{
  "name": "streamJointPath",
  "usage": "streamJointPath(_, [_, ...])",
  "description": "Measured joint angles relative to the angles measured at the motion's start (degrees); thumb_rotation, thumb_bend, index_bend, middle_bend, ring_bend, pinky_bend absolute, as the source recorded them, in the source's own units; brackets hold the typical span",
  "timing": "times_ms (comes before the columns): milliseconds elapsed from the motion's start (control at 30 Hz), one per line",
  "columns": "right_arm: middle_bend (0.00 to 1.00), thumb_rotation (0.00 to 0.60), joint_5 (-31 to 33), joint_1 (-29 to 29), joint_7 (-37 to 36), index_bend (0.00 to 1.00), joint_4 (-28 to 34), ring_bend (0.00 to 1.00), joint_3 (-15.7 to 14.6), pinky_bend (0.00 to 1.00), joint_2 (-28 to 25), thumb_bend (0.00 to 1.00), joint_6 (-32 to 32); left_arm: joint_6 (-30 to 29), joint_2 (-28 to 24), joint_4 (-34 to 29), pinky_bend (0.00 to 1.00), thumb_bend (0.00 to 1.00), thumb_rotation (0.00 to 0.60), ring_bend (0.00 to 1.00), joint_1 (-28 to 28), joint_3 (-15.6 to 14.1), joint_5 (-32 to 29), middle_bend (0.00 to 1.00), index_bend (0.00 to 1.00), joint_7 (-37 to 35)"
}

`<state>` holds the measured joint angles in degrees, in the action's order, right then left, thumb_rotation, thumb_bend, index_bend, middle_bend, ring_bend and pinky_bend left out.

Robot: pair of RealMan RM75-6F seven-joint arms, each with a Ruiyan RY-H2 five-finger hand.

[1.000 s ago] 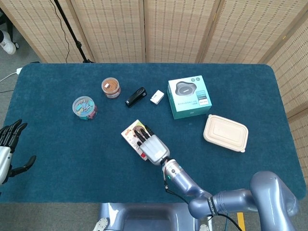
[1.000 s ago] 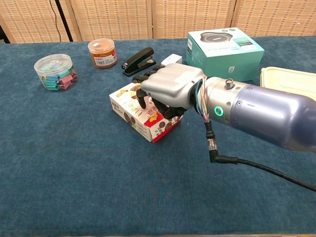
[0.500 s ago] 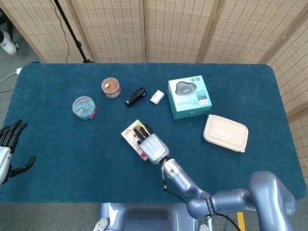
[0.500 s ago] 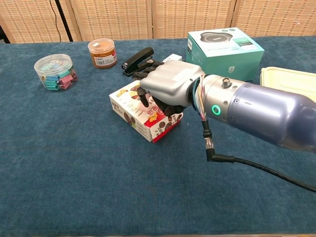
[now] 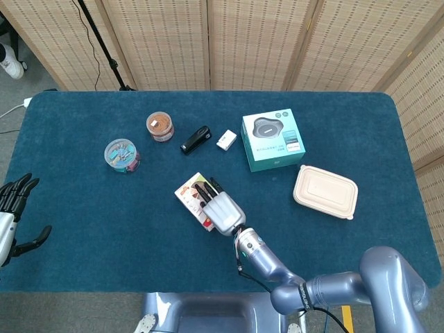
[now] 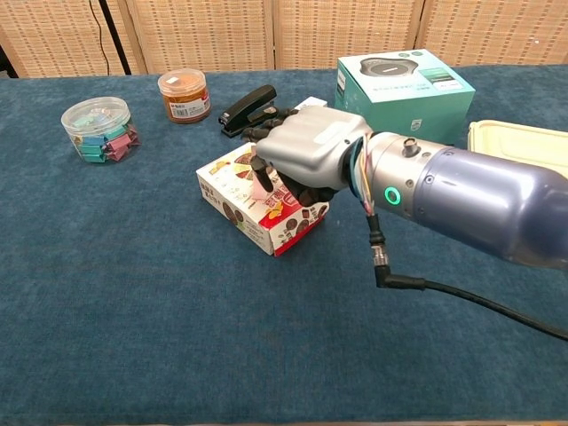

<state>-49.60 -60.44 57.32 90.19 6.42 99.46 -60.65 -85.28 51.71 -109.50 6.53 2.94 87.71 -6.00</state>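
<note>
Both views: right hand (image 6: 306,155) fingers curled onto snack box (image 6: 257,209); only head view: empty, spread left hand (image 5: 12,215).

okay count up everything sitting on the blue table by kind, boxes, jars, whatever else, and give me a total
Boxes: 3, the snack box under the right hand, the teal box, the small white box
Round tubs: 2, the clip tub, the orange-lidded tub
Staplers: 1, the black stapler
Lidded food containers: 1, the beige container
Total: 7

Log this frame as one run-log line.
right robot hand: resting on snack box, grip unclear | left robot hand: open, over table's left side | stapler: behind box, apart
</note>
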Motion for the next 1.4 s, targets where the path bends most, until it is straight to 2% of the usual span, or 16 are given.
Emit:
streamJointPath(333, [0.00,0.600,0.1,-0.1,0.6,0.35,1.6,0.00,0.7,0.00,-0.2,1.00,-0.9,0.3,-0.5,0.2,0.00,0.30,0.600,0.00,0.0,-0.1,0.1,0.00,0.00,-1.1])
streamJointPath(733, [0.00,0.600,0.7,-0.8,0.8,0.35,-1.3,0.00,0.9,0.00,3.0,1.00,0.0,0.4,-0.9,0.5,0.00,0.30,0.600,0.00,0.0,0.0,0.0,0.00,0.00,-2.4])
streamJointPath(1400, [0.00,0.600,1.8,-1.4,1.6,0.36,-2.7,0.00,1.2,0.00,3.2,1.00,0.5,0.7,-1.1,0.6,0.00,0.30,0.600,0.00,0.0,0.0,-0.1,0.00,0.00,-2.9])
